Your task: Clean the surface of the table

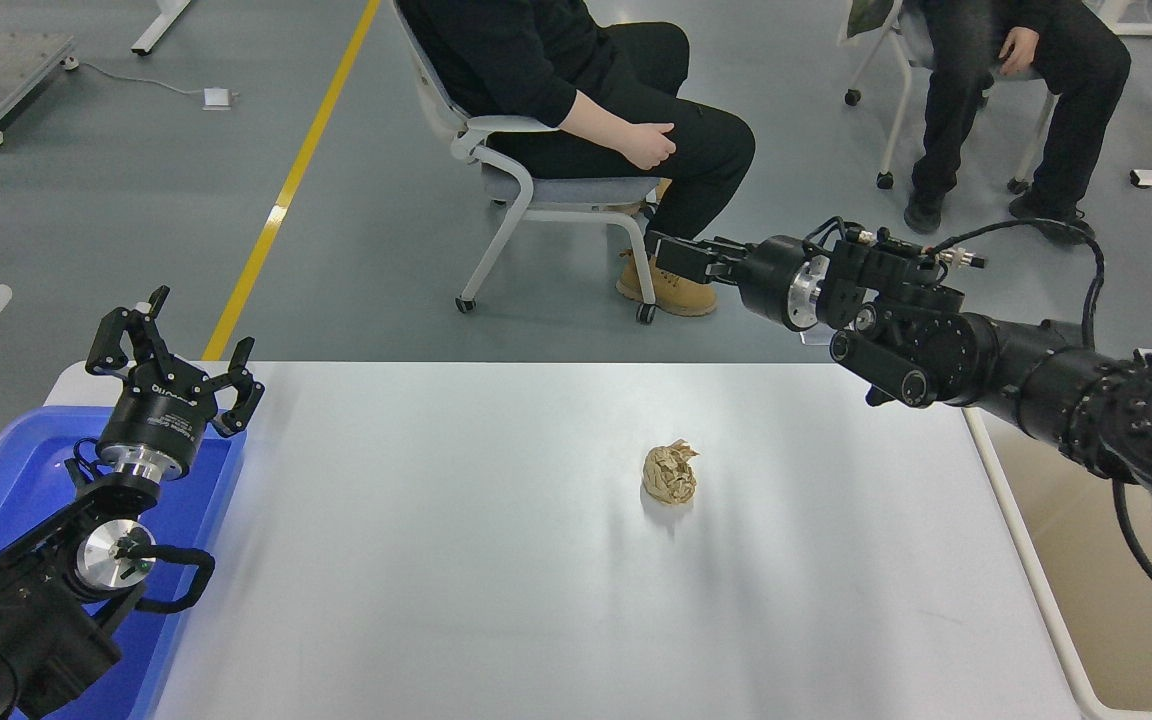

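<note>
The white table surface [436, 580] carries a single crumpled tan paper ball [670, 474], a little right of its middle. My right gripper [674, 258] hovers high above the table's far edge, well up and behind the ball. It is open and holds nothing. My left gripper [176, 330] stays parked at the lower left above the blue tray, open, fingers pointing level and forward.
A blue plastic tray [6, 480] sits at the table's left end under the left arm. A beige bin [1126, 600] stands off the right edge. Two people sit on wheeled chairs [536, 190] beyond the far side.
</note>
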Controlling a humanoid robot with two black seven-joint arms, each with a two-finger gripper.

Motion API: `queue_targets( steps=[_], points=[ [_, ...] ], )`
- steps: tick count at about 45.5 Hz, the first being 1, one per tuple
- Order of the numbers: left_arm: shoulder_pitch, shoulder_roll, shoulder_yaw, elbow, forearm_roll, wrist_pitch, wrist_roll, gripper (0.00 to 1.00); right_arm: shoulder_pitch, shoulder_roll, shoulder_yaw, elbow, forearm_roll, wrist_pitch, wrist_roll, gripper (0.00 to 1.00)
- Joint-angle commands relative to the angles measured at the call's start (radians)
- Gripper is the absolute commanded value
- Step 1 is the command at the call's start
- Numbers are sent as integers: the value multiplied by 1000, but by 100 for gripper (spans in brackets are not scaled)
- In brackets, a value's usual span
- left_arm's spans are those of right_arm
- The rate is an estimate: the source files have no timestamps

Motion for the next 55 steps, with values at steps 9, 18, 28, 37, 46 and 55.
queue_targets(
  steps=[9, 18, 28, 37, 46, 55],
  points=[
    [0, 0, 0, 0, 0, 0, 0, 100, -34, 51, -245, -6, -32, 34, 0, 99],
    [0, 1, 0, 0, 0, 0, 0, 100, -103, 51, -295, 8, -46, 35, 0, 99],
    [0, 0, 0, 0, 0, 0, 0, 100, -208, 51, -295, 5, -176, 35, 0, 99],
    [0, 0, 0, 0, 0, 0, 0, 100, -235, 51, -290, 8, -178, 34, 0, 99],
    [0, 0, 0, 0, 0, 0, 0, 100, -254, 51, -290, 8, -178, 31, 0, 99],
    [0, 0, 0, 0, 0, 0, 0, 100, -271, 51, -288, 8, -178, 26, 0, 99]
  ],
)
